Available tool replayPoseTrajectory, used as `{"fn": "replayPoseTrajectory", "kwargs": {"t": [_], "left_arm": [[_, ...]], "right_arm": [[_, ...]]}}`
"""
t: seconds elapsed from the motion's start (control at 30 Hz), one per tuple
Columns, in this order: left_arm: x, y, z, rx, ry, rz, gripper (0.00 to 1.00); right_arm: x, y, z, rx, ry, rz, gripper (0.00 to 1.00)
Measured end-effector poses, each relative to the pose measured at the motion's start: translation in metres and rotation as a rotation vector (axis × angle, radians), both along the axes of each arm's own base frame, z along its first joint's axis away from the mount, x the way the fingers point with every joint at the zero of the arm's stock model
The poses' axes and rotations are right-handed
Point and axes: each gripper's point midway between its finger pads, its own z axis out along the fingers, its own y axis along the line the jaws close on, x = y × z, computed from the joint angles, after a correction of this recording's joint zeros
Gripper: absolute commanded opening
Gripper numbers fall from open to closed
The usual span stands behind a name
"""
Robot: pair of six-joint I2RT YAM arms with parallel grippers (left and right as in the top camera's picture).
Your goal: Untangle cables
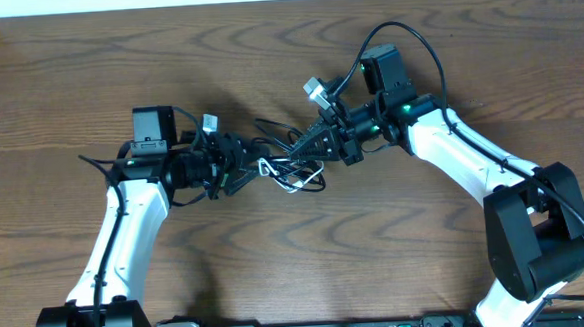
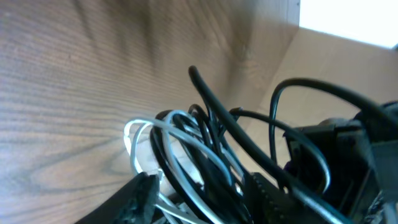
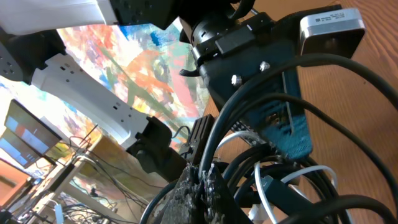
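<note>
Out over the middle of the table [image 1: 58, 86], the left gripper [image 1: 240, 169] is closing its fingers on a bunch of the cables [image 1: 290, 166], a white cable [image 2: 143, 149] looping out among the black ones. Just beyond, to the right, the right gripper [image 1: 319, 142] is buried in that same tangle. Strands drape over its finger, and I can't tell whether it's gripping.

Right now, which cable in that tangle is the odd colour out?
The white cable: the only pale strand, looping among the black cables.

One white cable [image 1: 295, 176], at least two black cables [image 1: 275, 127], two arms [image 1: 125, 227] [image 1: 464, 154].
</note>
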Motion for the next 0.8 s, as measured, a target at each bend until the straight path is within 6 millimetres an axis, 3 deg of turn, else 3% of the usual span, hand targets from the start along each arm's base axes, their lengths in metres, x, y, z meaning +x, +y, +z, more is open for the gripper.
{"fn": "replayPoseTrajectory", "kwargs": {"t": [0.1,0.5,0.8], "left_arm": [[-0.001,-0.002,-0.001,-0.002,0.012,0.001,0.08],[0.007,0.001,-0.006,0.027,0.009,0.03,0.07],[0.007,0.01,-0.017,0.088,0.052,0.078,0.07]], "right_arm": [[0.0,0.0,0.0,0.0,0.0,0.0,0.01],[0.001,0.0,-0.001,-0.01,0.01,-0.006,0.01],[0.015,-0.002,-0.042,-0.26,0.155,-0.165,0.09]]}}
